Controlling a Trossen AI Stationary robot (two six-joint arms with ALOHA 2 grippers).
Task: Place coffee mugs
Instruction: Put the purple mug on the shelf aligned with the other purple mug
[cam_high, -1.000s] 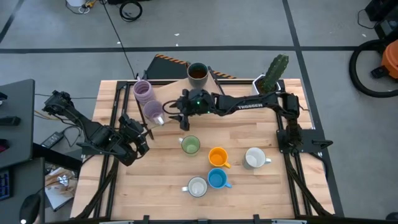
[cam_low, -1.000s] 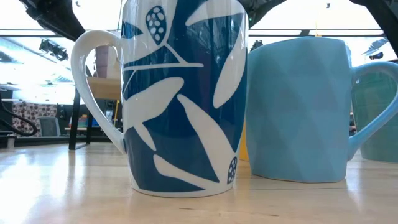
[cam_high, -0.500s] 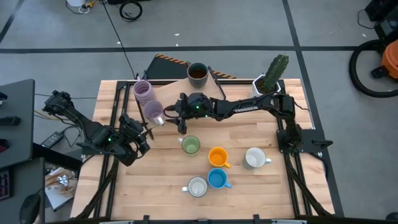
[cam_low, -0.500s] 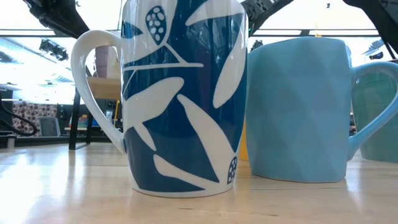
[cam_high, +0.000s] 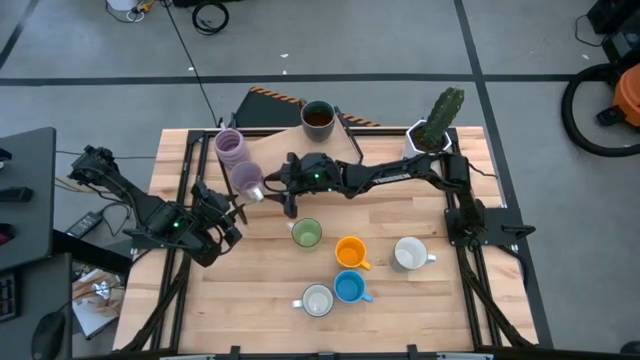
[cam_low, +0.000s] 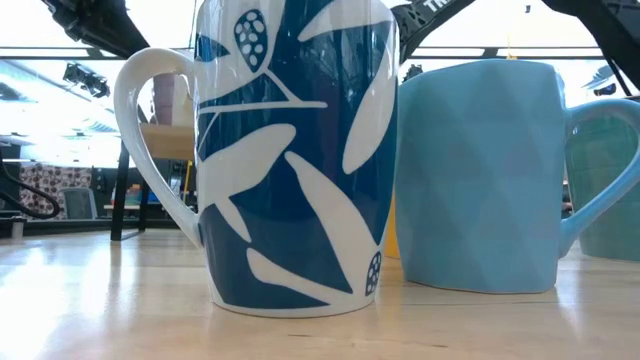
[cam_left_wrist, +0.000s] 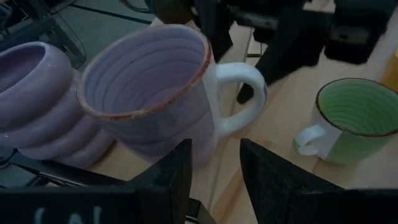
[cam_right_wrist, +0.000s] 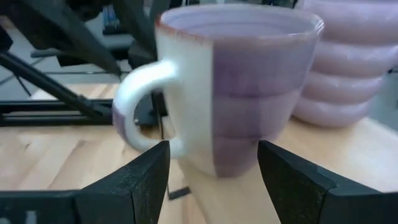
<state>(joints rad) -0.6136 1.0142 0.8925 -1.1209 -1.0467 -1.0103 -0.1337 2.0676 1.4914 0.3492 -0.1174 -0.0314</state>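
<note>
The right arm has kept stretching across the table toward the far left corner, and its right gripper (cam_high: 281, 186) now sits just beside the ribbed purple mug (cam_high: 247, 179), closer than it was a moment ago. Its own camera shows the dark fingers (cam_right_wrist: 134, 186) spread wide with nothing between them, the mug's body straight ahead in the gap and its white handle off to the left. To my eye that means it is lining up for a grasp on this mug, not yet taken.

The left gripper (cam_high: 222, 225) hangs near the left edge, short of the same mug, and has not budged. Its fingers (cam_left_wrist: 166, 180) stand part open and hold nothing.

The rest of the mugs are where they stood: the rounded purple mug (cam_high: 229, 145) just behind the ribbed one, the dark brown mug (cam_high: 318, 118) at the far edge, the green mug (cam_high: 306, 234), orange mug (cam_high: 350, 252) and blue mug (cam_high: 349, 289) toward the middle, a white mug (cam_high: 409, 254) to the right and another white mug (cam_high: 317, 301) near the front. The cactus pot (cam_high: 436, 125) sits at the far right corner.

From above, the spacing of gripper and mug is plain, but not the finger gap; the wrist cameras give that. The table-level camera sees mainly a blue leaf-patterned mug (cam_low: 290, 160) and a pale blue faceted mug (cam_low: 480, 170), blocking the action
</note>
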